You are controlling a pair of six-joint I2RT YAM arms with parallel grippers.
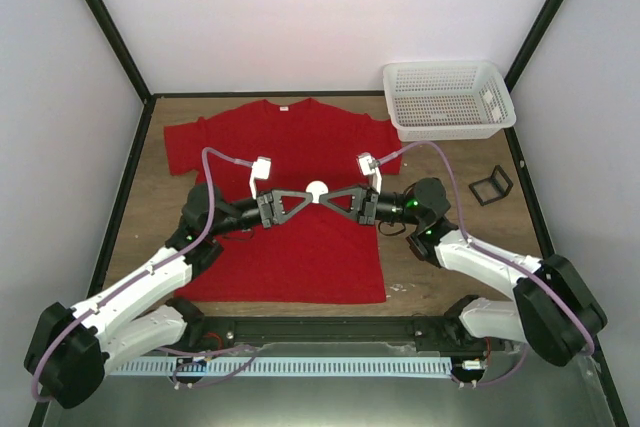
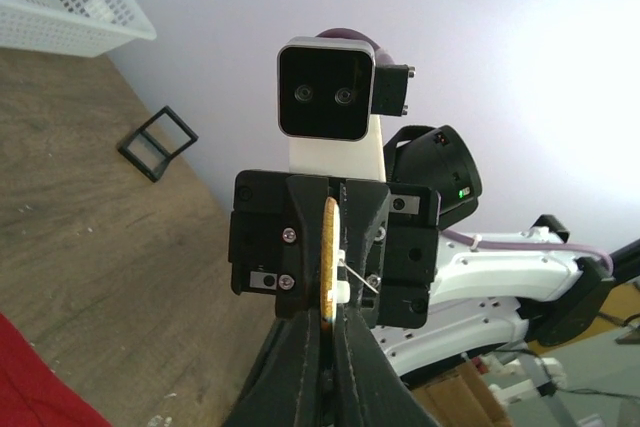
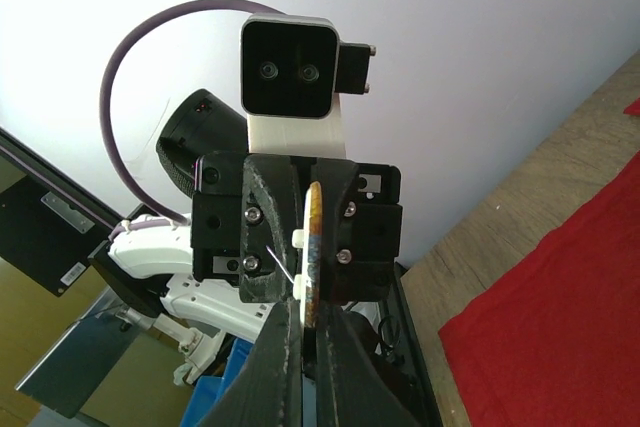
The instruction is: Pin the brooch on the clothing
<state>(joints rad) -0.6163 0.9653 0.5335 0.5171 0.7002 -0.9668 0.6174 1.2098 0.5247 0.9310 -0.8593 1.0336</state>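
- Dark tapered fingers of the left gripper (image 2: pixel 328 332) fill the bottom of its wrist view, pressed together on the near rim of the tiny round button-like brooch (image 2: pixel 329 252).
- Seen edge-on there, the brooch is a thin yellowish sliver. Its long line runs straight along the seam between the fingers, and a fine pin wire (image 2: pixel 357 278) slants off its right side.
- Clamped on the opposite rim is the right gripper (image 3: pixel 308 315). Its wrist view shows mixed colours on the side of the brooch turned toward the plain bright red short-sleeved T-shirt (image 3: pixel 560 297), with the pin wire on the other side.
- From above, the two grippers meet tip to tip, one from the left and one from the right. The brooch shows as a pale disc between them, over the middle of the T-shirt's chest.
- The T-shirt lies spread flat on the brown wooden table (image 1: pixel 140 187), its neck toward the far edge.
- At the far right stands a white plastic mesh basket (image 1: pixel 447 97), just beside the T-shirt's right sleeve.
- Nearer than the basket and right of the T-shirt sits a black angular wire-frame stand (image 1: pixel 490 185), apart from both.
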